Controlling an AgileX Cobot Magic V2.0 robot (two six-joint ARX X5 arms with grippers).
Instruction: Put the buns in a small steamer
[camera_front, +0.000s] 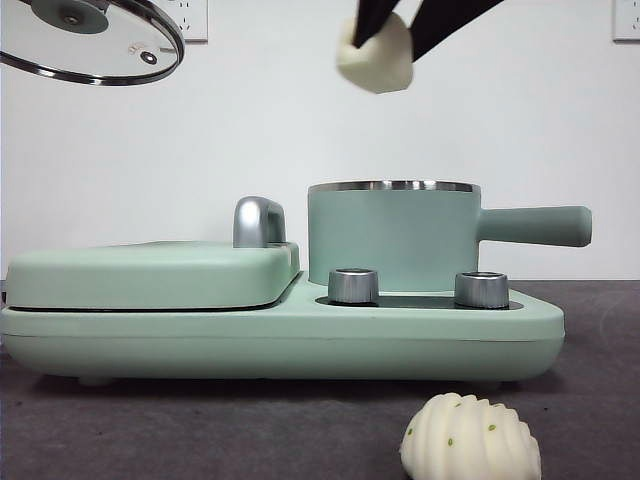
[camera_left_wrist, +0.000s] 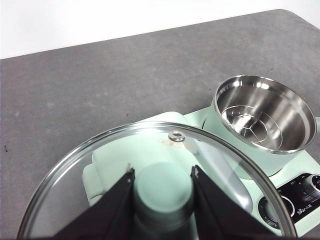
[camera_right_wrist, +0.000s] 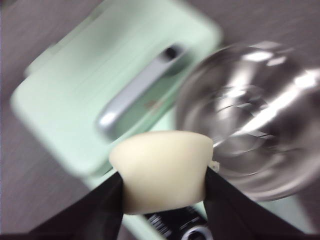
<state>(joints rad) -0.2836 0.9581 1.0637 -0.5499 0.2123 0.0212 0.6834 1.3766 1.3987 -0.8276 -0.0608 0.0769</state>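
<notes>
Front view: smooth bun (camera_front: 377, 58) in right tool (camera_front: 392, 25), high above small steamer (camera_front: 392, 238).

Looks like a lab test bench, not a kitchen: bare white wall (camera_front: 300, 100) with sockets (camera_front: 190, 18); plain grey desk (camera_left_wrist: 100, 85); one green cooker (camera_front: 280, 335).

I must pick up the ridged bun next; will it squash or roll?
The ridged bun probably squashes easily: the plain bun looks dented between the right hand's jaws. Its domed shape may rock if nudged, though it seems to sit flat.

Ridged bun (camera_front: 470, 440) before steamer (camera_front: 392, 235) (lidless)
</notes>
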